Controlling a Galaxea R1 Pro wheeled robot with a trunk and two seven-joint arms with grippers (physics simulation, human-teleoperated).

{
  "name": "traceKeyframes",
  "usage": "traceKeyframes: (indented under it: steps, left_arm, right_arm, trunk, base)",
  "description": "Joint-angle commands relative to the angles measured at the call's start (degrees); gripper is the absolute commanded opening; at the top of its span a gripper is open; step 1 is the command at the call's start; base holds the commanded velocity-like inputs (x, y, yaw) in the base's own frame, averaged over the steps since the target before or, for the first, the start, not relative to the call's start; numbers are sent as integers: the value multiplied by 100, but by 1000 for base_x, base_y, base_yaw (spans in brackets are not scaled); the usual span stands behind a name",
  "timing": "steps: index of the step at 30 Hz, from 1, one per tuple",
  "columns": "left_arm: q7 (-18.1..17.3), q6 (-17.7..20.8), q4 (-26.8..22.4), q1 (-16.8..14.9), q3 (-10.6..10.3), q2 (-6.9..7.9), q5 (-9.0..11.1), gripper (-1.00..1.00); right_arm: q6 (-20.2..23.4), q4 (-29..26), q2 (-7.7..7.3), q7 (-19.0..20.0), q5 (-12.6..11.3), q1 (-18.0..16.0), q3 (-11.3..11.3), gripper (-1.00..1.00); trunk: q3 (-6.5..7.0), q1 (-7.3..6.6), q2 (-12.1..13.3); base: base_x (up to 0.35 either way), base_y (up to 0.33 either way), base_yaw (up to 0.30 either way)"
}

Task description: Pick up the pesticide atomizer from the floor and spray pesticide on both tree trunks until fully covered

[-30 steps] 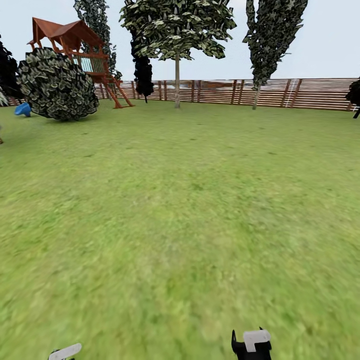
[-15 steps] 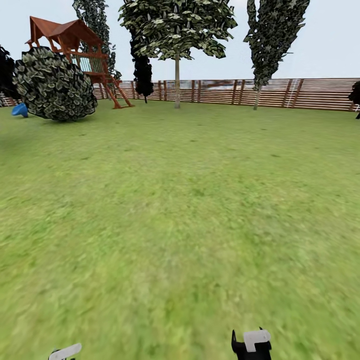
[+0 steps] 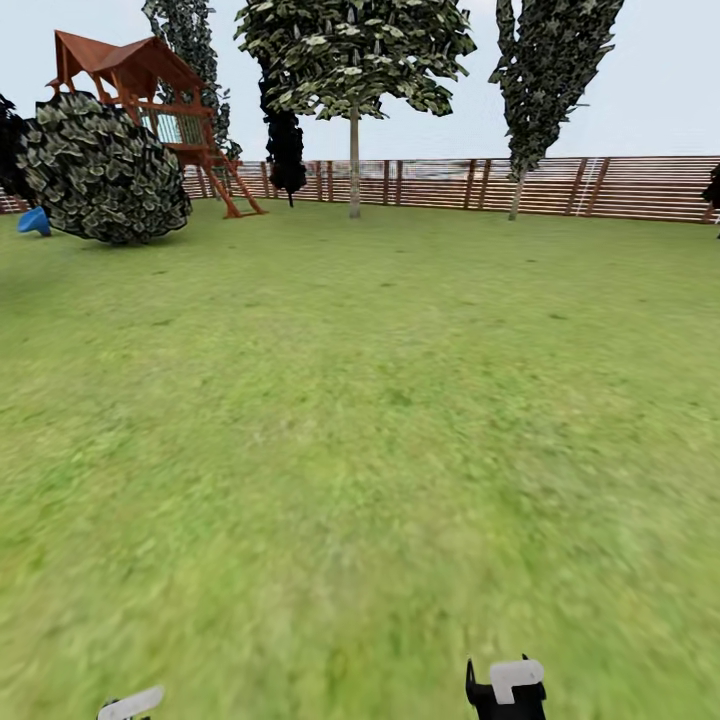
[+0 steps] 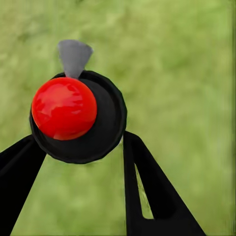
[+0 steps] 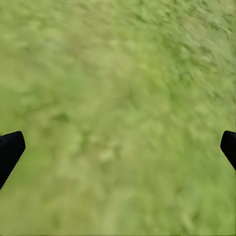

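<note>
Crossing the lawn toward a fence and pale-trunked tree. Left gripper clenched on the atomizer, red top up between its fingers. Right gripper spread wide over grass. Playhouse far left.

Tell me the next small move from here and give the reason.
Probably keep rolling forward across the lawn toward the tree trunk by the fence. The left claw is already shut on the pesticide atomizer, but the trunk looks far off, likely too far for spray to reach it.
</note>
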Motion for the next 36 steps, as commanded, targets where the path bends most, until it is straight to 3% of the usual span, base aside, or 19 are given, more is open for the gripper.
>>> traceKeyframes:
  steps: [1, 36]
  left_arm:
    - [-11, -23, 4, -3, -14, 0, 59, -100]
    - [-13, -30, 4, -4, -14, 0, 59, -100]
  right_arm:
    - [9, 7, 1, -60, 19, -4, 45, 100]
    - [9, 4, 15, -69, -3, -4, 45, 100]
  trunk:
    - [-5, 3, -2]
    - [-5, 3, -2]
  base:
    - [338, 0, 0]
    - [338, 0, 0]
